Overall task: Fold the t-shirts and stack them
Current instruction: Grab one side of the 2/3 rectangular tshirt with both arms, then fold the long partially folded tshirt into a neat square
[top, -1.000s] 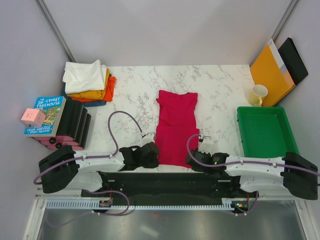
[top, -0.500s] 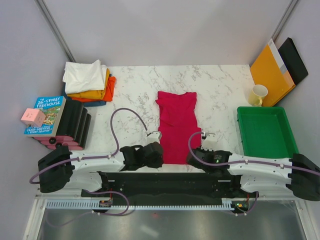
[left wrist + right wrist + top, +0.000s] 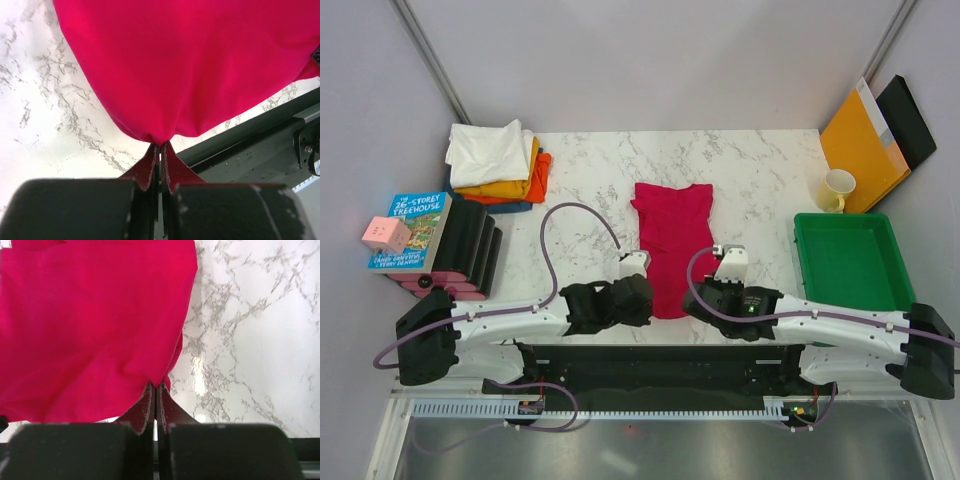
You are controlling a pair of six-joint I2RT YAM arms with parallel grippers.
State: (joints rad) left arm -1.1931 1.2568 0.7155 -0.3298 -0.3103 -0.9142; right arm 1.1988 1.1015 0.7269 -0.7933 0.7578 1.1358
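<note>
The crimson red t-shirt (image 3: pixel 672 240) lies lengthwise on the marble table (image 3: pixel 760 170), folded narrow, collar end far. My left gripper (image 3: pixel 642 290) is shut on its near left corner (image 3: pixel 160 135). My right gripper (image 3: pixel 705 290) is shut on its near right corner (image 3: pixel 157 380). Both hold the near hem lifted a little off the table. The red cloth shows in both wrist views. A stack of folded t-shirts (image 3: pixel 500 165), white on top, then yellow-orange, orange and dark blue, lies at the far left corner.
A green tray (image 3: pixel 850 262) stands at the right, a cream mug (image 3: pixel 836 190) behind it, an orange-yellow envelope (image 3: pixel 860 140) and a black folder (image 3: pixel 910 120) against the wall. A book with a pink cube (image 3: pixel 405 232) and dark rolls (image 3: pixel 465 250) sit at the left.
Both grippers have moved away from the near edge, carrying the red t-shirt's near hem up and forward. The visible shirt has become shorter.
</note>
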